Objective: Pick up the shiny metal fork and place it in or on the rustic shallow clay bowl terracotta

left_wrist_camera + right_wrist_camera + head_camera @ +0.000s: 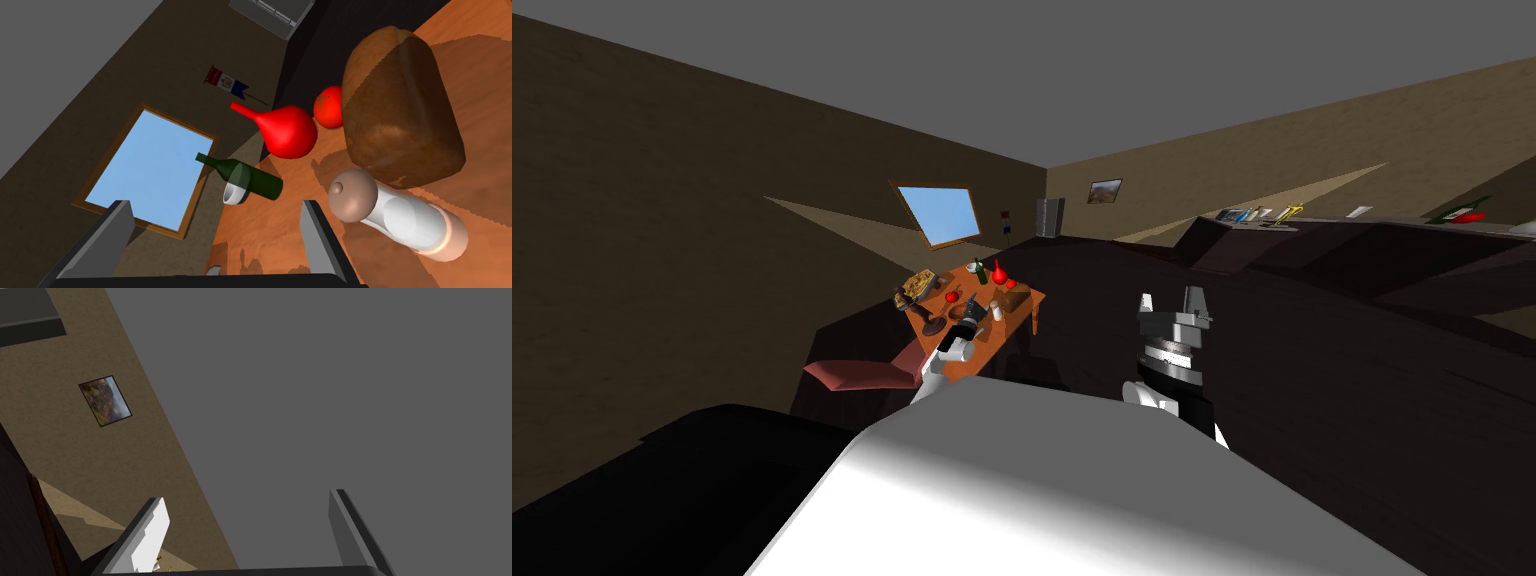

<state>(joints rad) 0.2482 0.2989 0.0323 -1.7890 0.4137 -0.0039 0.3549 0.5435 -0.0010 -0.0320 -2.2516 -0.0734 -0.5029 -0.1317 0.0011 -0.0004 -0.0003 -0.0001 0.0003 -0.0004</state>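
My left gripper [971, 313] hovers low over the orange table [1017, 312], open [215, 235], with nothing between its fingers. A small shiny grey tip [215, 270] peeks out at the gripper body; I cannot tell whether it is the fork. An orange-brown shallow round dish [934, 325], possibly the clay bowl, sits on the table, beside the gripper. My right gripper [1172, 300] is raised off to the right, away from the table, open [245, 528] and empty.
Ahead of the left gripper stand a white mill with a brown knob [395, 220], a brown loaf [400, 110], a tomato [329, 107], a red vase [285, 130], a green bottle [245, 177] and a white cup [235, 192]. A reddish chair [862, 372] stands at the table's near left.
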